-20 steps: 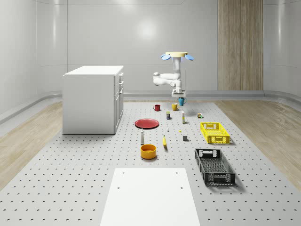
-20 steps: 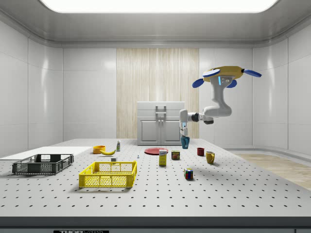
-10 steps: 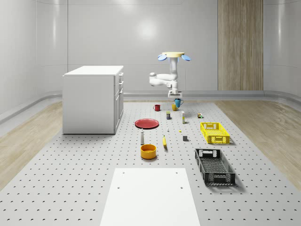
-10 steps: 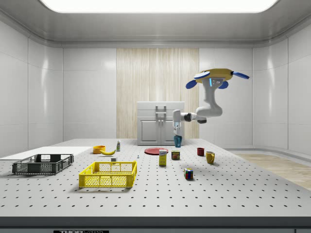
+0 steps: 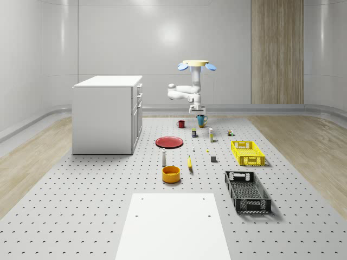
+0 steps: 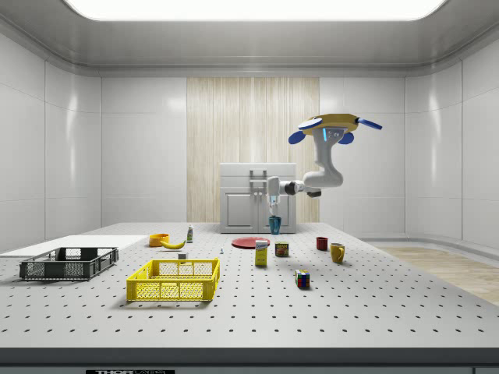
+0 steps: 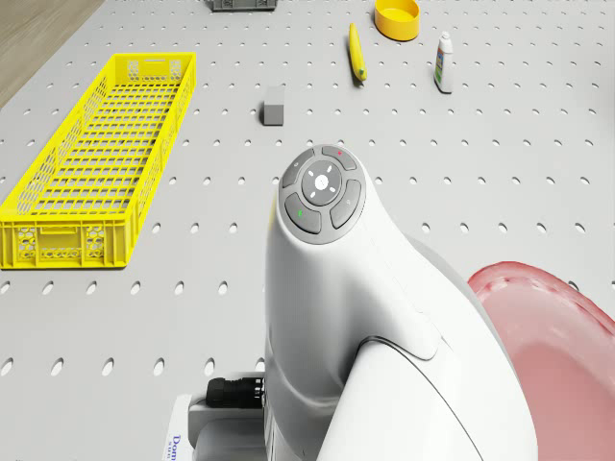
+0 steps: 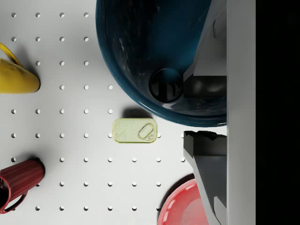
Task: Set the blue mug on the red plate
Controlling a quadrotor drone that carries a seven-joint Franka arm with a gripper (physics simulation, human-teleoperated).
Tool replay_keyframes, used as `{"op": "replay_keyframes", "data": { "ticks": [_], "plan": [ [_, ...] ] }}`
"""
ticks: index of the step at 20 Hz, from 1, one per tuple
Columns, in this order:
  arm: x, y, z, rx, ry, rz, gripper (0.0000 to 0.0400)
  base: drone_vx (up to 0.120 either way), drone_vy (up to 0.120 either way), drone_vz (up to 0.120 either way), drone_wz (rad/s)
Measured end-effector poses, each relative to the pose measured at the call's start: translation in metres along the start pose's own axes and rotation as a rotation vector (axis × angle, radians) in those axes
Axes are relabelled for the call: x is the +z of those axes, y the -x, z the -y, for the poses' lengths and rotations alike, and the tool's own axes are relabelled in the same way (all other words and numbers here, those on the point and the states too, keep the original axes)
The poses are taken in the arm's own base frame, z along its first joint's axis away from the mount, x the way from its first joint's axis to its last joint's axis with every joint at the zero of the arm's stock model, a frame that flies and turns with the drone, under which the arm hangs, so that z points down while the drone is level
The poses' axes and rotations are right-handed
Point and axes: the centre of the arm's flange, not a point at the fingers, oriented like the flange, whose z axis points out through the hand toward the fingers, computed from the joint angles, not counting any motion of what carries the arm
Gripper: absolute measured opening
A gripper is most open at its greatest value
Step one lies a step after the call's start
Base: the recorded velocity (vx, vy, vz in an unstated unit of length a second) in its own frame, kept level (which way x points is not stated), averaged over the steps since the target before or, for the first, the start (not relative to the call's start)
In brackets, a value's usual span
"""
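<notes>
The blue mug [image 5: 201, 120] [image 6: 274, 224] hangs upright in the air a little above the table, held at its rim by my gripper [image 5: 195, 112] [image 6: 273, 212]. In the wrist view one finger [image 8: 206, 70] sits inside the mug [image 8: 154, 51] and the other [image 8: 208, 164] outside it, so the gripper [image 8: 205, 117] is shut on the wall. The red plate [image 5: 169, 142] [image 6: 251, 242] [image 7: 553, 360] [image 8: 185, 208] lies flat on the table, nearer the whole-scene camera and to the left of the mug. The drone [image 5: 193, 65] [image 6: 331, 125] hovers above the far part of the table.
Under the mug lie a small tin [image 8: 135, 130], a yellow mug [image 8: 16, 77] [image 6: 337, 252] and a red mug [image 8: 18, 180] [image 5: 180, 123]. A yellow crate [image 7: 96, 182], grey block [image 7: 274, 106], banana [image 7: 356, 53], orange bowl [image 7: 397, 17] and bottle [image 7: 442, 62] lie farther on. A white cabinet [image 5: 107, 114] stands left.
The drone, arm and held blue mug have shifted toward the left in both the whole-scene and side views, closer to the red plate. The objects on the table have not moved.
</notes>
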Motion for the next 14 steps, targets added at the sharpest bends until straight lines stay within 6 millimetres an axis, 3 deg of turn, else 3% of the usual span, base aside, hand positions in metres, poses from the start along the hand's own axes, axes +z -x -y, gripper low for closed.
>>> {"op": "replay_keyframes", "data": {
  "ticks": [14],
  "plan": [
    [0.0000, 0.0000, 0.0000, 0.000, 0.000, 0.000, 0.0100, 0.120, -0.120, 0.000, 0.000]
  ]
}}
